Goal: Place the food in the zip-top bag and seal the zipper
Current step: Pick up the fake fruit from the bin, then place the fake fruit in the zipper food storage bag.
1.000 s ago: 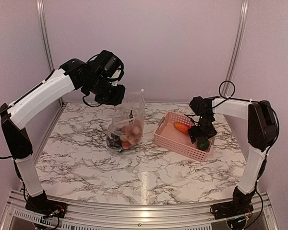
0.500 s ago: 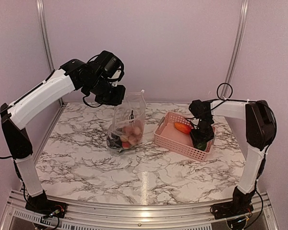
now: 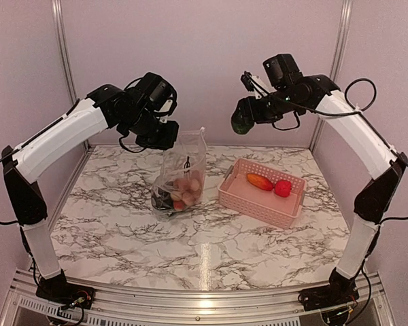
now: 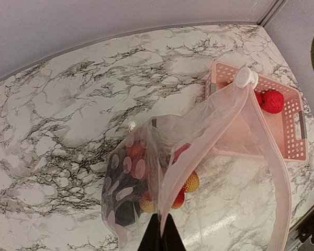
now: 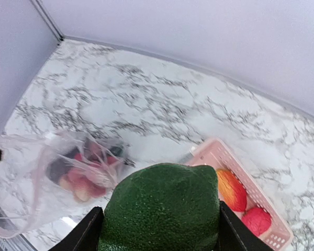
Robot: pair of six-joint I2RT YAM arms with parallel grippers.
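Pebbly green skin fills the right wrist view: the right claw [image 5: 160, 233] is clamped on the round green piece [image 5: 162, 204], aloft at two o'clock of the crinkly zip-top bag [image 3: 181, 170]. Only the left wrist view shows the left claw [image 4: 159, 238] pinched on its rim. The slotted pink basket [image 3: 253, 206] sits at three o'clock on the marble worktop [image 3: 122, 224].

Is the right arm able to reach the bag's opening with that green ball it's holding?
Probably yes. The right gripper holds the round green piece high in open air, with nothing between it and the zip-top bag. The left gripper pinches the bag's edge, holding its mouth up and open.
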